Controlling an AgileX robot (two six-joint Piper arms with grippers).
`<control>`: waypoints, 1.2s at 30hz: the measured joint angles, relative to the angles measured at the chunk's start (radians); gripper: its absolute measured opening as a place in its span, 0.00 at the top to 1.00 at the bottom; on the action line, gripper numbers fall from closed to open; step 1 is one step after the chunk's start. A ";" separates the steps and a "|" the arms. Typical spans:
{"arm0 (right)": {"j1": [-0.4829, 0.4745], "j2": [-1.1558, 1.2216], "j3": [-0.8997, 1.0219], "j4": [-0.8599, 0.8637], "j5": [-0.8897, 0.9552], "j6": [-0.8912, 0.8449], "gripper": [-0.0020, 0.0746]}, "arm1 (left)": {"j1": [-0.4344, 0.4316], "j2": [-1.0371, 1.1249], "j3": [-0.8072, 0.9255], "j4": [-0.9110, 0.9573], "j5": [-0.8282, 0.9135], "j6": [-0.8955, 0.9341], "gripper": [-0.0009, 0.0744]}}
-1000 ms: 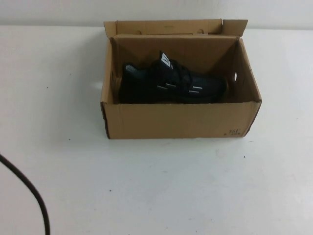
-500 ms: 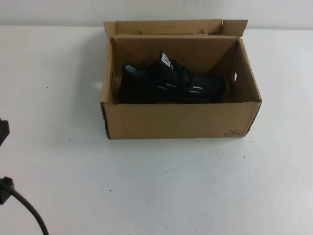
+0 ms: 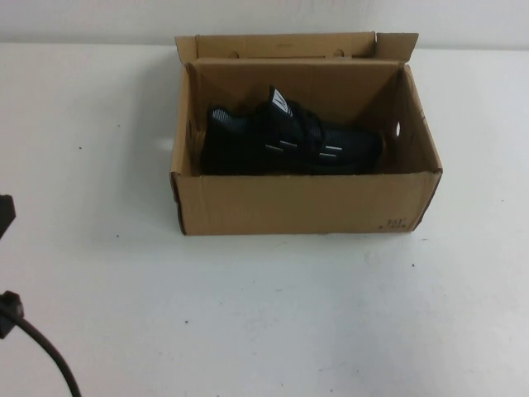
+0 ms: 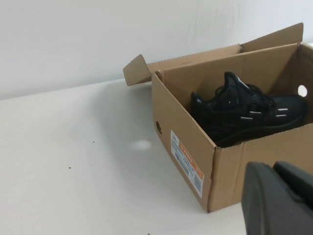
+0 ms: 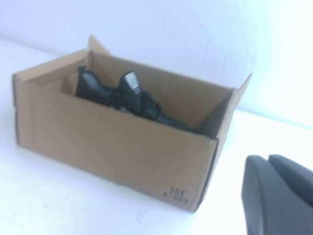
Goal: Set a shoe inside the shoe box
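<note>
One shoe box [image 3: 302,203] stood open at the upper centre of the high view on the white tabletop [image 3: 264,314], the shoe [image 3: 289,142] already lying inside on its sole. Retreating well clear of the flaps looked the sound course. Left tool [image 4: 279,200] and right tool [image 5: 279,196] were cut off at frame corners; both were shut on nothing.

shoe box [image 4: 188,142] label, corner print, both unreadable

Box wall hides the shoe [image 3: 289,141] sole; both grippers cut off.
</note>
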 joint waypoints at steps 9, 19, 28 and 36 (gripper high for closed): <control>0.000 -0.009 0.063 0.004 -0.073 -0.002 1.00 | 0.000 0.000 0.000 0.000 0.000 0.000 0.99; 0.000 -0.009 0.099 0.004 -0.001 -0.002 1.00 | 0.000 -0.029 0.010 0.004 0.004 0.000 0.99; 0.000 -0.009 0.100 0.004 0.051 -0.002 1.00 | 0.107 -0.345 0.229 0.016 -0.086 0.044 0.99; 0.000 -0.009 0.102 0.004 0.061 -0.002 1.00 | 0.233 -0.548 0.497 -0.032 -0.101 0.030 0.99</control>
